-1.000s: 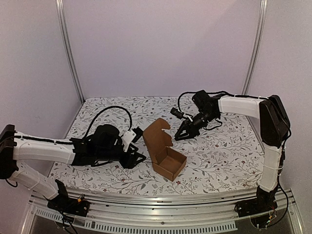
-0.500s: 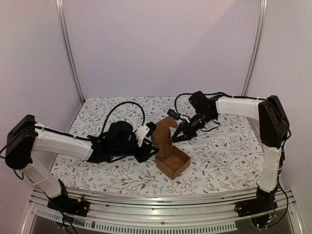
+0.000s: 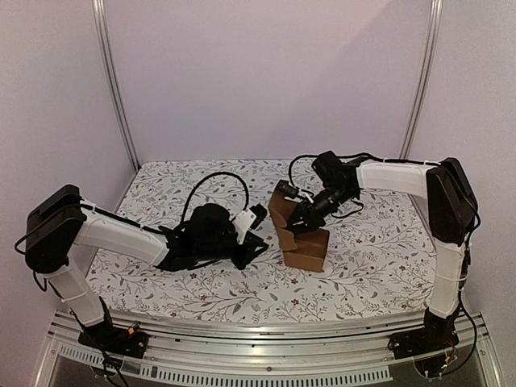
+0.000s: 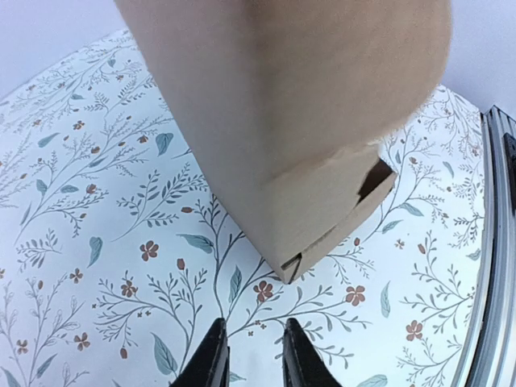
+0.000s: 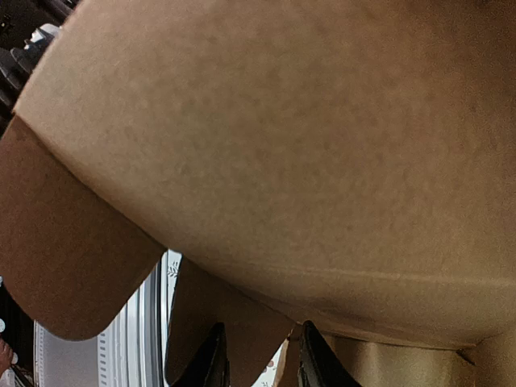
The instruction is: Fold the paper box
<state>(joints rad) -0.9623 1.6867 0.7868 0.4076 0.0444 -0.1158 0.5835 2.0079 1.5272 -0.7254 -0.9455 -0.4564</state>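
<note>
I log the paper box (image 3: 305, 242) as plain brown cardboard, partly folded up. It stands near mid-counter (image 3: 177, 181), with one flap raised at its far-left side.

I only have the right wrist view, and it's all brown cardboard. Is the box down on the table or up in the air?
Observer: Down. In the top view the paper box stands on the table, with one flap raised.
Operator: Where's the left arm?
Observer: Just left of the box. Its wrist view shows the left fingers aimed at a bottom corner, with bare table between.
Operator: Holding anything?
Observer: No, only table shows in their narrow gap.
</note>
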